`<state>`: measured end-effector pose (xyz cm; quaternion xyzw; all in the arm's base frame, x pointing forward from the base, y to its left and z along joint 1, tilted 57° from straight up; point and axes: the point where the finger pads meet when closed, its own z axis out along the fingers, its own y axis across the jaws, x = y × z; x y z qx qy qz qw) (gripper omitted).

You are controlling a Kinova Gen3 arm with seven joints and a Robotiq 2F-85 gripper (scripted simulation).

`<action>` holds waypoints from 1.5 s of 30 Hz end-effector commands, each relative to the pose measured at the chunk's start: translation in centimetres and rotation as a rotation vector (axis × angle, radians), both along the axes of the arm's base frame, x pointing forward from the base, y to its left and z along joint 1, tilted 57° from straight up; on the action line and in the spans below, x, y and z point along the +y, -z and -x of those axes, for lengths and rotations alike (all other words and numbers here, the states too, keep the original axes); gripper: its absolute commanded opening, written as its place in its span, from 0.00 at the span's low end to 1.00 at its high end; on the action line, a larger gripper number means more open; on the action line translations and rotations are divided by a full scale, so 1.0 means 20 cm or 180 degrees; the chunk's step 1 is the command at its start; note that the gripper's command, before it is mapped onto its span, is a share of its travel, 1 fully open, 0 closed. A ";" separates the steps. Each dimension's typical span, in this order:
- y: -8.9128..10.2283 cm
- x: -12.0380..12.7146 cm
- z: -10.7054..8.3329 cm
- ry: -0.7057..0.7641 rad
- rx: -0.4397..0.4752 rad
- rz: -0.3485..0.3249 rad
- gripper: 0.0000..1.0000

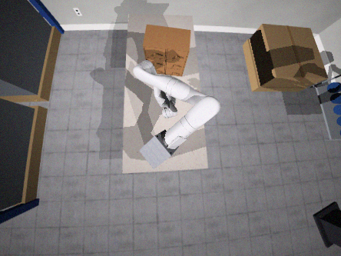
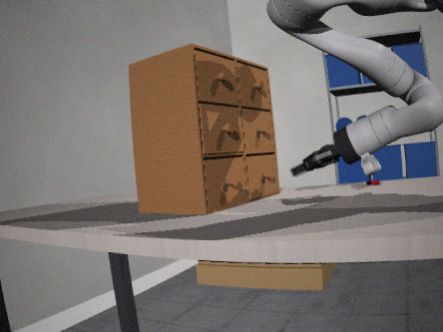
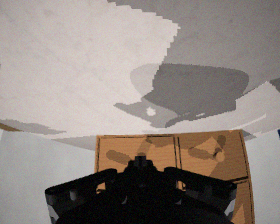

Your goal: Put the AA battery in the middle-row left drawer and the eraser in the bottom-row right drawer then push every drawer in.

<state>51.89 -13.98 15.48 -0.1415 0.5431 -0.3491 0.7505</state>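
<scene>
The small wooden chest (image 2: 205, 129) stands on the table with its six drawers all looking pushed in. It also shows from above (image 1: 167, 49) and in the wrist view (image 3: 171, 153). My gripper (image 2: 297, 169) is shut and empty. It hangs a little above the table, some way out in front of the right column of drawers, pointing at the chest. From above the gripper (image 1: 169, 107) is mostly under the arm. In the wrist view the closed fingers (image 3: 140, 160) line up with the chest front. A small red thing (image 2: 373, 181) lies on the table behind the gripper; I cannot tell what it is. I cannot make out the battery or the eraser.
The arm's base (image 1: 157, 151) sits at the near end of the table. A large cardboard box (image 1: 286, 57) stands on the floor to the right, dark shelving (image 1: 19, 78) to the left, and a blue shelf unit (image 2: 379, 107) beyond the table.
</scene>
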 end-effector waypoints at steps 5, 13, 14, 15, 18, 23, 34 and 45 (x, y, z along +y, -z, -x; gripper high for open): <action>0.01 0.04 0.00 -0.0015 -0.0003 -0.0003 0.00; 0.03 0.07 -0.01 -0.0015 -0.0003 -0.0003 0.00; 0.04 0.08 -0.01 -0.0015 -0.0003 -0.0003 0.00; 0.04 0.08 -0.01 -0.0015 -0.0003 -0.0003 0.00; 0.05 0.10 -0.01 -0.0015 -0.0003 -0.0003 0.00; 0.07 0.14 -0.01 -0.0015 -0.0003 -0.0003 0.00; 0.12 0.22 -0.01 -0.0015 -0.0003 -0.0003 0.00; 0.17 0.31 -0.02 -0.0015 -0.0003 -0.0003 0.00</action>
